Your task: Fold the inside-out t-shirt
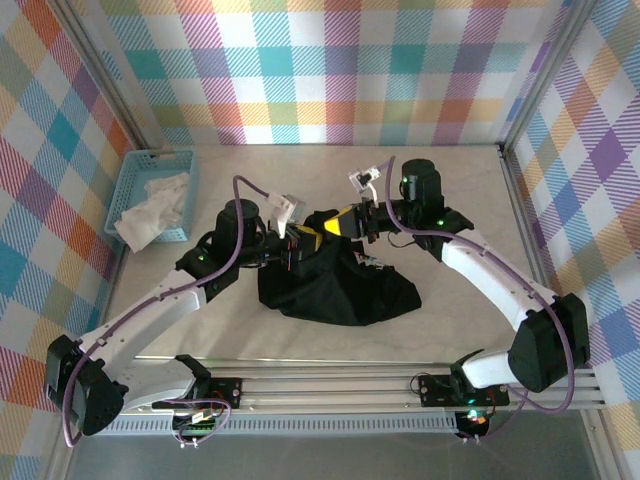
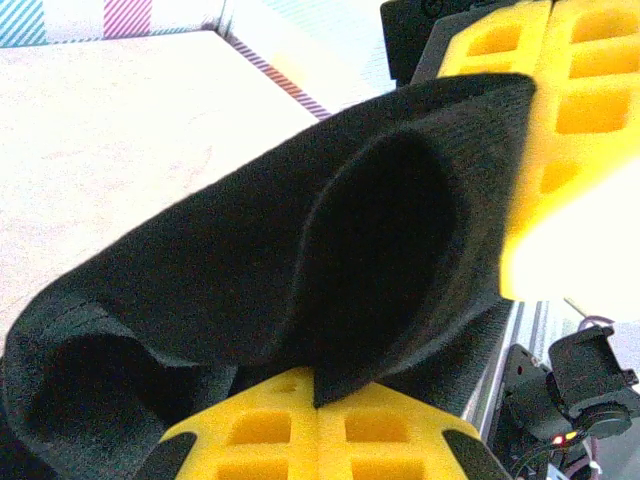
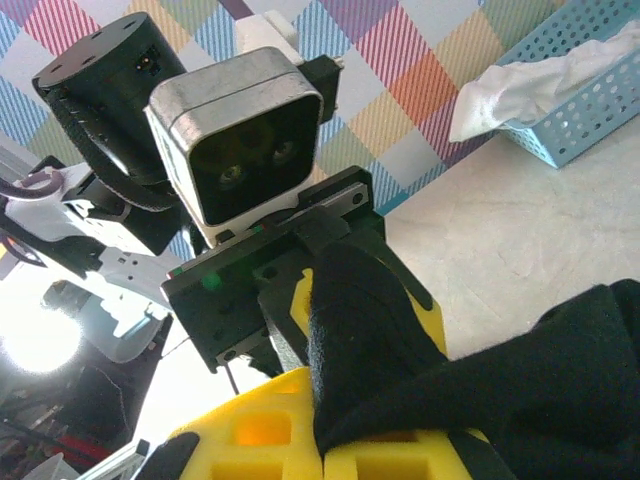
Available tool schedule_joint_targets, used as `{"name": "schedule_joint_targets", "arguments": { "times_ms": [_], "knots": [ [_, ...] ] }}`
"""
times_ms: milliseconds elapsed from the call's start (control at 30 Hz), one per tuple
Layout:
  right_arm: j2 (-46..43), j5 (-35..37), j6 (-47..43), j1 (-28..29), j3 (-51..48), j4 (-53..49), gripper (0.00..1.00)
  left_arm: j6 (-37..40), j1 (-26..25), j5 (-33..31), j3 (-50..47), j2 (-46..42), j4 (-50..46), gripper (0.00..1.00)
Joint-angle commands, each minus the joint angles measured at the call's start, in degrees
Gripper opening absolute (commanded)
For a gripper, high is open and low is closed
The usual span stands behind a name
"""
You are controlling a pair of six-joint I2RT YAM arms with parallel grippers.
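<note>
I read no text, label, brand, number or sign in any view. t-shirt: black fabric with a small patch of coloured print facing cameras, nothing legible on it.
</note>
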Motion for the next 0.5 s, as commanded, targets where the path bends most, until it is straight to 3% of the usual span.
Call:
{"name": "schedule_joint_targets", "arguments": {
  "times_ms": [0,300,467],
  "knots": [
    [-1.81,0.76,-4.09,-0.24,3.04,-3.93,0.00,0.72,0.35,-1.08,2.30,-2.27,-0.62,0.00],
    [-0.51,6.51,-6.54,-0.24,6.18,-11.19,0.03,-2.49,0.09,0.00,2.99,-5.38,-2.15,0.00],
    [0.84,17.92,-6.74,-0.23,10.10,-19.37,0.22,-4.10,-1.33,2.00,5.24,-5.04,-4.46,0.00]
  ]
}}
